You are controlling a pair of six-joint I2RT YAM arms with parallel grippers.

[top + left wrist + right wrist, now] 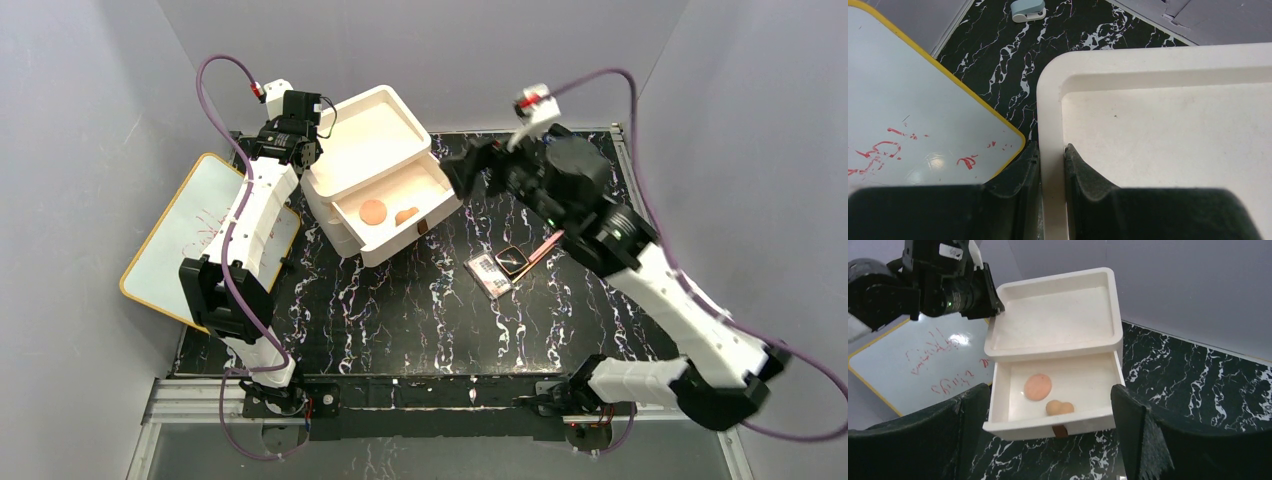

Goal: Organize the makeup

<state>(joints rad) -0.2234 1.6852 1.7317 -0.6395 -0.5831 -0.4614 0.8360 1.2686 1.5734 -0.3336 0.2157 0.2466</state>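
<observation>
A white drawer organizer [372, 140] stands at the back left with its top drawer [392, 215] pulled open. In the drawer lie the round salmon-pink puff [373, 211] [1038, 386] and the tan egg-shaped sponge [406, 215] [1059, 407]. The multicolour palette [487, 276], the square black compact [512, 261] and the thin pink-and-yellow stick [545, 246] lie on the table to the right. My left gripper [1051, 150] is shut on the rim of the organizer's top tray [1050, 100]. My right gripper [1048, 392] is open and empty, hovering in front of the open drawer.
A yellow-edged whiteboard [200, 240] [908, 110] with red marks lies left of the organizer. A blue stapler-like object [1028, 10] sits on the black marbled table behind it. Grey walls close in the back and sides.
</observation>
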